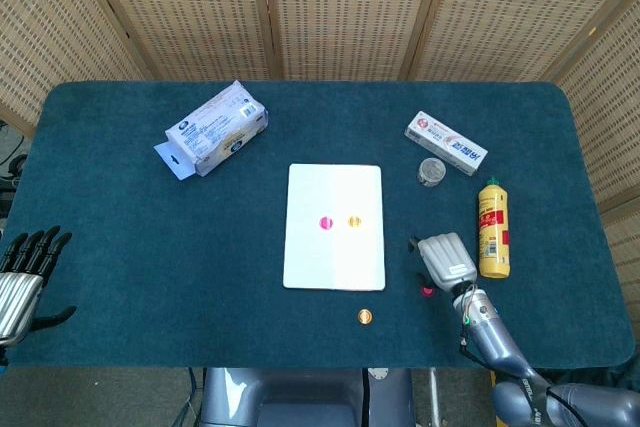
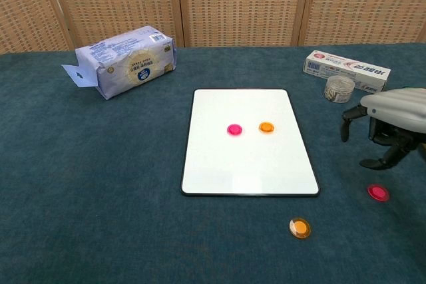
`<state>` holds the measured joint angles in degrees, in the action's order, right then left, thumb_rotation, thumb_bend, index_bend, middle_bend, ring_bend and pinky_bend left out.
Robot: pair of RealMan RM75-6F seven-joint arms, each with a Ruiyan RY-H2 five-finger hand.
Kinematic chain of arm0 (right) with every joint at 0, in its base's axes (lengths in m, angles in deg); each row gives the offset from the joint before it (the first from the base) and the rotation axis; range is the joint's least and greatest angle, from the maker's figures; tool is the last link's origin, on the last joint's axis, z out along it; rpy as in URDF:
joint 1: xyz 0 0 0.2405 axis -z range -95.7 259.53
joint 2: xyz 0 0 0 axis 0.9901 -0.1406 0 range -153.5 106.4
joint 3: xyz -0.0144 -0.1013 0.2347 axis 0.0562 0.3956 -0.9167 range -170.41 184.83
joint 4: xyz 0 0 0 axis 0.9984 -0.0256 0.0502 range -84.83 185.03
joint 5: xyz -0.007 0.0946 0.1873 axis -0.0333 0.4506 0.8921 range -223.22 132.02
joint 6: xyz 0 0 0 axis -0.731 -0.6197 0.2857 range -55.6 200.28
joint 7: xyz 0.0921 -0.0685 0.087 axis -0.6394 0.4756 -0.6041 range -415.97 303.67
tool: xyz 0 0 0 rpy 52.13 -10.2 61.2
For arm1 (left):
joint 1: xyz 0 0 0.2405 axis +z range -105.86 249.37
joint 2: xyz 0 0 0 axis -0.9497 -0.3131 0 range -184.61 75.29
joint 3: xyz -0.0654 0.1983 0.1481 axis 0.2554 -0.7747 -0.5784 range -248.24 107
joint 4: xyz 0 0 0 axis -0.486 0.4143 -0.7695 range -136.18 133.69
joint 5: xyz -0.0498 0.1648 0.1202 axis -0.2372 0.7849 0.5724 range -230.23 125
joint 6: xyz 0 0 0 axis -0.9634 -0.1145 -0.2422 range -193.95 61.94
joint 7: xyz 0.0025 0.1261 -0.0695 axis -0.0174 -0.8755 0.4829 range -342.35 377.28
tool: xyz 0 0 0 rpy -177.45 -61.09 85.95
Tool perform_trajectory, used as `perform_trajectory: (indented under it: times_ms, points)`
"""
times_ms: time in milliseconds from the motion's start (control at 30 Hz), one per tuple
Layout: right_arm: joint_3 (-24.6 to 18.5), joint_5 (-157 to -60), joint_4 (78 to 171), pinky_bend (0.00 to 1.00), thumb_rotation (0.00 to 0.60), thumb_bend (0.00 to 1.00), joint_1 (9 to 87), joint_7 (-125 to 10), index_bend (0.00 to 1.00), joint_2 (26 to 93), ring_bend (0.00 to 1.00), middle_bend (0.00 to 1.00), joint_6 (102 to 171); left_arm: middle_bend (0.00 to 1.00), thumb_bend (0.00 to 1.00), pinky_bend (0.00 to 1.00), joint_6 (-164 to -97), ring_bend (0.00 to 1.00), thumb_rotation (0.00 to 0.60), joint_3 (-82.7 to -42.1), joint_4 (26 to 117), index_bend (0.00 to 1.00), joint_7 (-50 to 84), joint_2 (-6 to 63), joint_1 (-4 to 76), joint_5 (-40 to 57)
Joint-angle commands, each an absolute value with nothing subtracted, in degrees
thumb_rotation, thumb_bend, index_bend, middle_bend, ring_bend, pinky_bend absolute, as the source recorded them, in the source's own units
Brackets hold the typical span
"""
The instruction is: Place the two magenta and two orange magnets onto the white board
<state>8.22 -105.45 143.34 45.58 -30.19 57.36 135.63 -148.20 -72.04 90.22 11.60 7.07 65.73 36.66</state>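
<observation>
Left hand: the robot's left hand [image 1: 22, 282] hangs at the near left edge of the teal-covered worktop [image 1: 150, 247], fingers [image 1: 40, 244] straight and apart, holding nothing, well apart from every magnet.
White board: the flat white rectangular board [image 2: 246, 157] lies mid-worktop and carries 1 round magenta magnet [image 2: 234, 129] and 1 round orange magnet [image 2: 266, 127], side by side, apart.
Loose orange magnet: a small round orange disc [image 2: 300, 227] on the cloth just in front of the board's near right corner, not touching it.
Loose magenta magnet: a small round magenta disc [image 2: 378, 192] on the cloth right of the board.
Right hand: the robot's right hand [image 2: 393, 121] hovers above and just behind the loose magenta disc; dark fingers [image 2: 383, 161] curled downward, apart, empty, not touching it.
Handling, judged: light, rigid, low and smooth, so likely to slip; best pinched across opposite rim edges. May snap onto the board if it is magnetic.
Task state, judged: 2 of 4 placed.
</observation>
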Motion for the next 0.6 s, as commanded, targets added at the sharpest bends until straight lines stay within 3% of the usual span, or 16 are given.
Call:
perform_trajectory:
  times_ms: [33,600]
  points:
    - [10.63,-109.45,142.26,1.00,0.600,0.34,48.47,-33.21,0.39,56.41,0.92,0.95,136.78,0.00,0.00,0.00,-148.31,0.00,0.600,-72.14,90.28,0.00,11.30,7.19,65.79,36.82]
    - [10.96,-114.09,137.75,1.00,0.600,0.34,52.30,-35.71,0.44,59.19,0.92,0.95,135.59,0.00,0.00,0.00,-147.80,0.00,0.600,-72.12,90.26,0.00,10.79,7.41,65.65,36.50]
